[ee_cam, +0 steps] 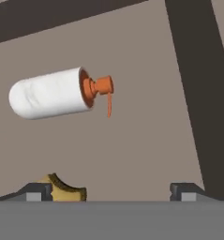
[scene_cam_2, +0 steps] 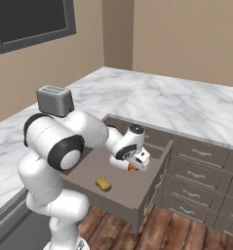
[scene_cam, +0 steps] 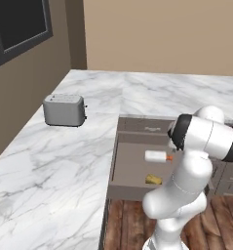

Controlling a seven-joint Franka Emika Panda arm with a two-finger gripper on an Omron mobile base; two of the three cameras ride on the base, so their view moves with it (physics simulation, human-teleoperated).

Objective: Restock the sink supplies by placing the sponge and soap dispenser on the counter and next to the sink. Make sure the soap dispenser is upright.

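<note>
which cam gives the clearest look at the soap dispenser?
Hand view: the soap dispenser lies on its side on the drawer floor, whole body and orange pump unobstructed. Left base view shows it small, beside the arm. Right base view shows just a sliver behind the wrist.

**Both supplies lie in the open drawer**

The soap dispenser (ee_cam: 51, 93), white with an orange-red pump, lies on its side on the drawer floor. The ochre sponge (scene_cam_2: 103, 183) lies flat near it, apart, toward the drawer front.
</note>
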